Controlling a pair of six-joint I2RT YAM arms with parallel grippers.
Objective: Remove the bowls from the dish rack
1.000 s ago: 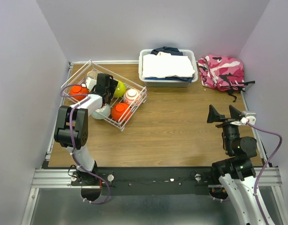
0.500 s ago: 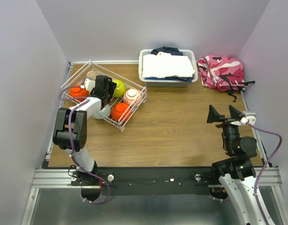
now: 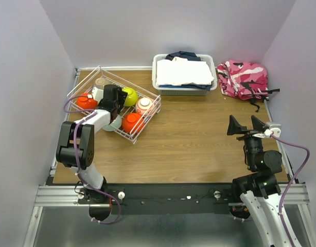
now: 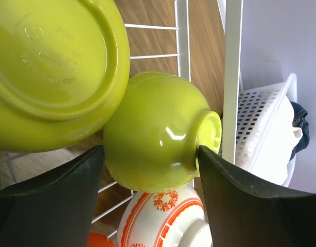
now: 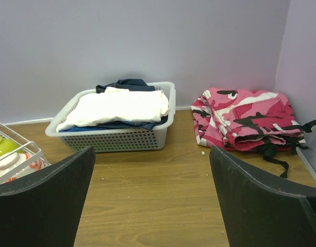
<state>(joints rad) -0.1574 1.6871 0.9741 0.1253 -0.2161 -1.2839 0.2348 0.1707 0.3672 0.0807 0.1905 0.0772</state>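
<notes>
The white wire dish rack (image 3: 140, 86) stands at the far left of the table. My left gripper (image 3: 122, 98) reaches into it. In the left wrist view, the left gripper (image 4: 151, 149) has both fingers pressed against the sides of a lime-yellow bowl (image 4: 153, 139) lying on its side. A second lime-yellow bowl (image 4: 50, 67) lies upside down beside it, and the white-pink red-patterned bowl (image 4: 163, 221) sits just below. Two orange bowls (image 3: 86, 101) (image 3: 132, 122) and a pale grey bowl (image 3: 112, 122) also sit in the rack. My right gripper (image 3: 245, 123) is open and empty at the right.
A white plastic bin (image 3: 182, 75) of folded cloth stands at the back centre. Pink camouflage cloth (image 3: 243, 78) lies at the back right. Walls close in on the left, back and right. The rack's rim wire (image 4: 232, 77) runs just behind the held bowl.
My left gripper has closed onto the lime-yellow bowl inside the rack. The right arm has not moved.
</notes>
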